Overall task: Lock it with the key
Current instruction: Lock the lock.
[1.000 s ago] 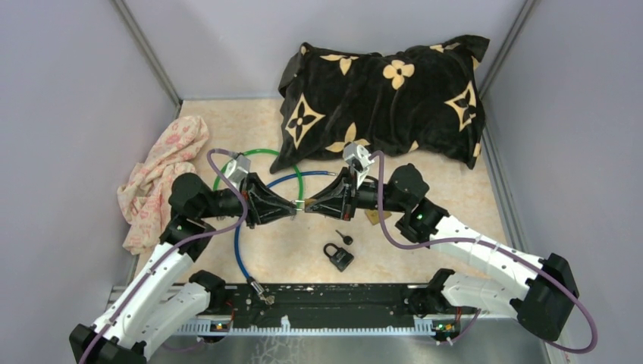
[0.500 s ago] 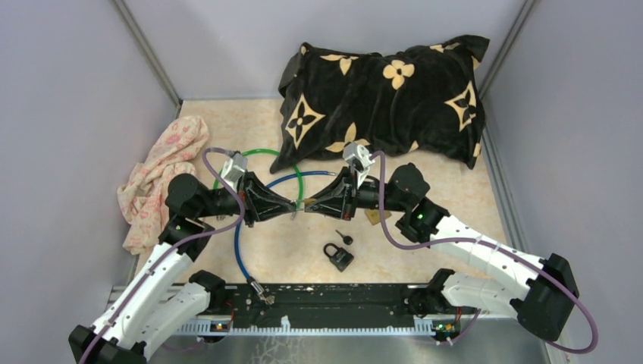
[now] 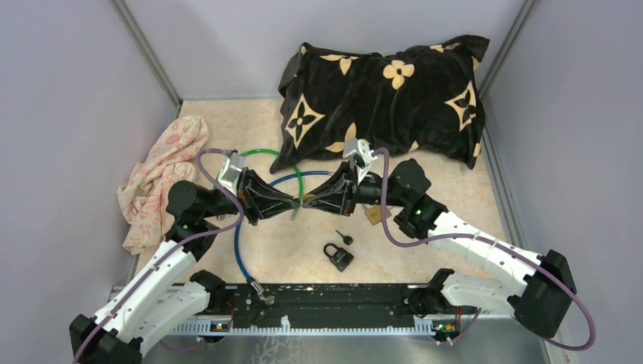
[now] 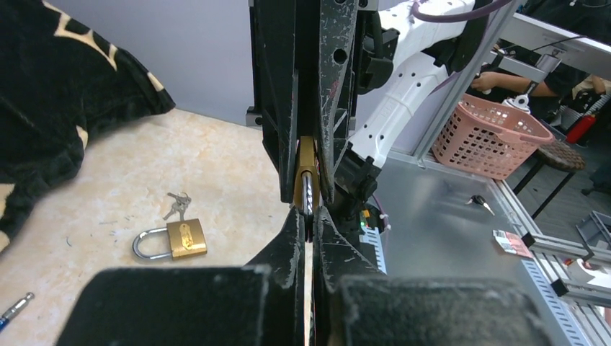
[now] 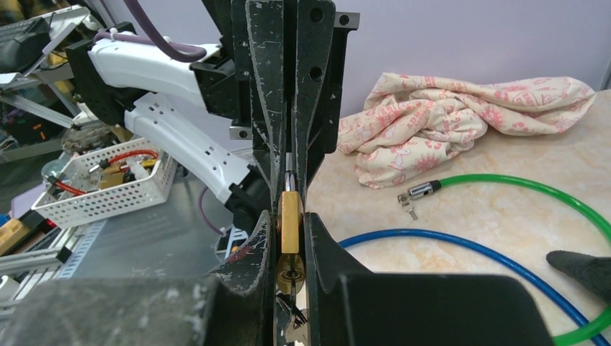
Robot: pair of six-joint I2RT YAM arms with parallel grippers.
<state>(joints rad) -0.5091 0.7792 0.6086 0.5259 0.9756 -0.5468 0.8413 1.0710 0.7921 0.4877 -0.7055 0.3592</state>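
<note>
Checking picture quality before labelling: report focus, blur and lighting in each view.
Top view: soft, even light, sharp throughout, no harsh shadows. Left wrist view: the near body of the left pincer is a dark blur along the bottom, while the held padlock and the table are crisp. Right wrist view: the right pincer blurs the same way near the lens; the cloth is sharp.

Pillow [image 3: 383,95] fills back; cloth [image 3: 163,178] left; blue cable [image 3: 238,246], black padlock [image 3: 339,256] near front; tabletop [image 3: 485,197] right open.
</note>
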